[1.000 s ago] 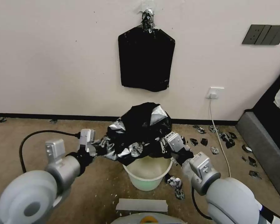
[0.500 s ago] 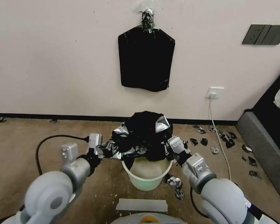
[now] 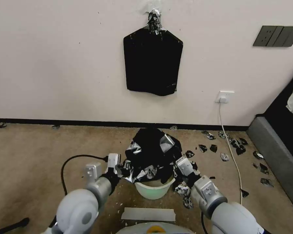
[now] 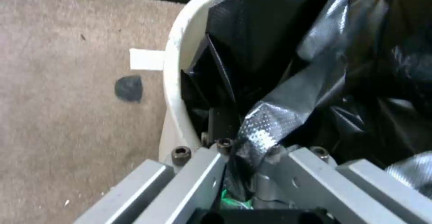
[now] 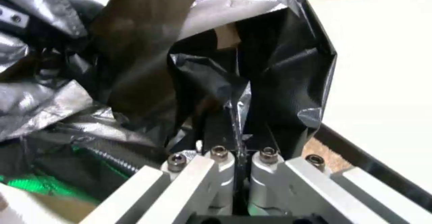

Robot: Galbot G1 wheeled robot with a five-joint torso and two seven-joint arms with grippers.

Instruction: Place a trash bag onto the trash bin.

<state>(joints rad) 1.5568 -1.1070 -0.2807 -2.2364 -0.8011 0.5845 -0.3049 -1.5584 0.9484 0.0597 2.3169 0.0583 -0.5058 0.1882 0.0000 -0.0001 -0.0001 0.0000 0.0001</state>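
The crinkled black trash bag (image 3: 152, 152) billows over the mouth of the cream-white trash bin (image 3: 153, 191) on the carpet. My left gripper (image 3: 123, 169) is shut on the bag's left edge, right at the bin's left rim. My right gripper (image 3: 175, 168) is shut on the bag's right edge at the bin's right rim. In the left wrist view the bag's film (image 4: 265, 129) is pinched between the fingers beside the bin rim (image 4: 173, 68). The right wrist view shows the bag (image 5: 252, 82) clamped between closed fingers.
A flat black bag pack (image 3: 153, 61) hangs on the wall behind. Black plastic scraps (image 3: 231, 143) litter the carpet right of the bin, with a white cable (image 3: 231, 146) from a wall socket. A grey couch edge (image 3: 276, 156) is far right. A white strip (image 3: 148, 214) lies before the bin.
Both arms have lowered and drawn closer together, bringing the bag down from above the bin onto its mouth. The bag now covers most of the opening.
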